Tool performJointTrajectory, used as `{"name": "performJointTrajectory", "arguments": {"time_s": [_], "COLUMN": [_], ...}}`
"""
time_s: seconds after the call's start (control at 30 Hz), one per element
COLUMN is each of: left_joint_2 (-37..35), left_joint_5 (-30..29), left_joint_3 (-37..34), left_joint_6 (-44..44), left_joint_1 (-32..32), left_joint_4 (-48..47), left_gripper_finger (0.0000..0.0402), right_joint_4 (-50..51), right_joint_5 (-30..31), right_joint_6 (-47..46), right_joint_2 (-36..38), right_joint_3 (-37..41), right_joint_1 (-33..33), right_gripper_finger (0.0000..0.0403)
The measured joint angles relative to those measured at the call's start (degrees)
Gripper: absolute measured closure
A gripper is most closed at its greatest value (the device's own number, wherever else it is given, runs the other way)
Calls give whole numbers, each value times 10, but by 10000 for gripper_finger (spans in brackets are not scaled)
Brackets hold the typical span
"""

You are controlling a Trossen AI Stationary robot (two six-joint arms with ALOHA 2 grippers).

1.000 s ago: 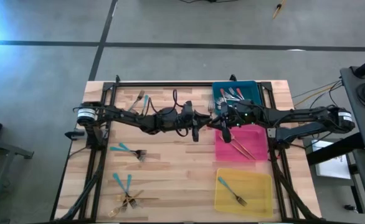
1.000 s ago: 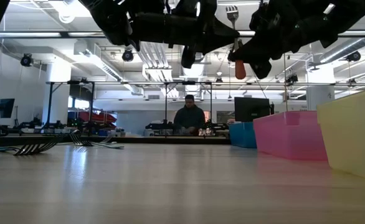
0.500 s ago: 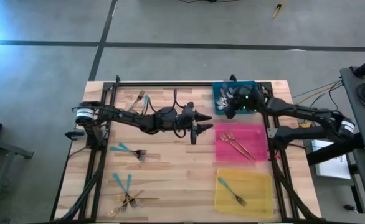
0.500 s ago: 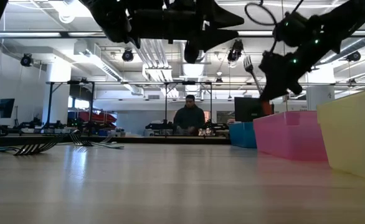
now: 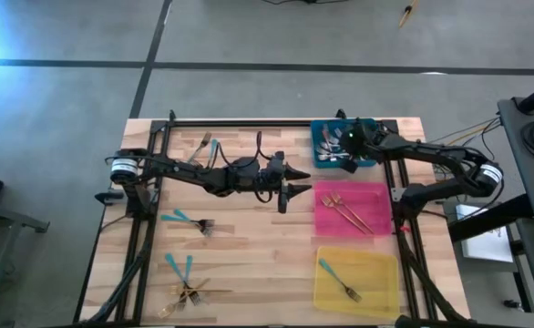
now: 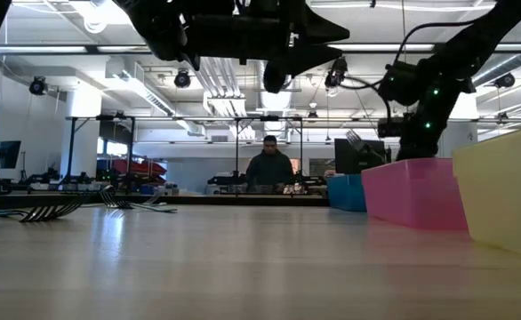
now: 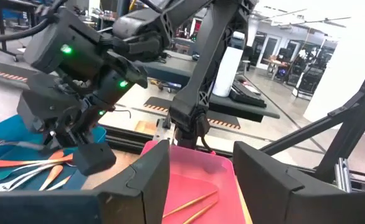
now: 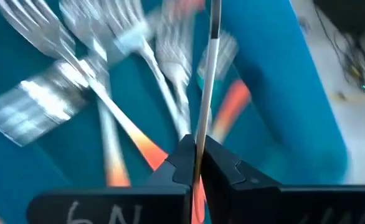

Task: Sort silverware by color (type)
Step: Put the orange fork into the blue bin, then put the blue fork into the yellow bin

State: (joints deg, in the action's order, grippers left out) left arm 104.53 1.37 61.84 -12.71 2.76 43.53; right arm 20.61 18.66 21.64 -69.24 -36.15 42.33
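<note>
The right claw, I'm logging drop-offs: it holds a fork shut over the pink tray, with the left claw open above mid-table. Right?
Not quite. The right claw is over the blue tray, not the pink tray. The high view shows this, and the right wrist view shows the fork it is shut on above blue. The left claw is open above mid-table, as you said.

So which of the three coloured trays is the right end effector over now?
The blue tray, at the table's far right corner. The right end effector, shut on a fork, hangs over it; the pink tray and yellow tray lie nearer.
</note>
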Motion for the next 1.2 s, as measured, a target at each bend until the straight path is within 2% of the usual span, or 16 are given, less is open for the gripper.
{"name": "performJointTrajectory", "arguments": {"time_s": [0.07,0.17,0.3,0.4,0.47,0.57,0.77,0.83,0.93,1.03,1.2], "left_joint_2": [0,0,0,-9,-25,-60,-144,-160,-168,-163,-135], "left_joint_5": [0,0,0,1,2,-11,-173,-202,-198,-186,-137], "left_joint_3": [0,0,0,0,0,0,0,0,-1,-1,-2], "left_joint_6": [0,0,0,5,19,33,33,26,21,74,193], "left_joint_1": [0,0,0,1,2,4,5,9,24,43,93], "left_joint_4": [0,0,-5,-46,-109,-255,-585,-692,-810,-878,-907], "left_gripper_finger": [242,242,242,242,242,242,242,241,242,241,242], "right_joint_4": [49,101,127,128,130,130,130,129,126,110,105], "right_joint_5": [24,23,24,24,24,24,19,-9,-83,-140,-161], "right_joint_6": [-13,-50,-76,-76,-85,-97,-115,-131,-135,-129,-129], "right_joint_2": [-8,-21,-30,-28,-23,-9,28,41,54,61,63], "right_joint_3": [-20,-45,-66,-69,-71,-75,-86,-88,-88,-88,-88], "right_joint_1": [1,0,0,0,0,0,-1,0,-1,-2,-4], "right_gripper_finger": [393,387,366,347,334,324,323,322,321,321,321]}}
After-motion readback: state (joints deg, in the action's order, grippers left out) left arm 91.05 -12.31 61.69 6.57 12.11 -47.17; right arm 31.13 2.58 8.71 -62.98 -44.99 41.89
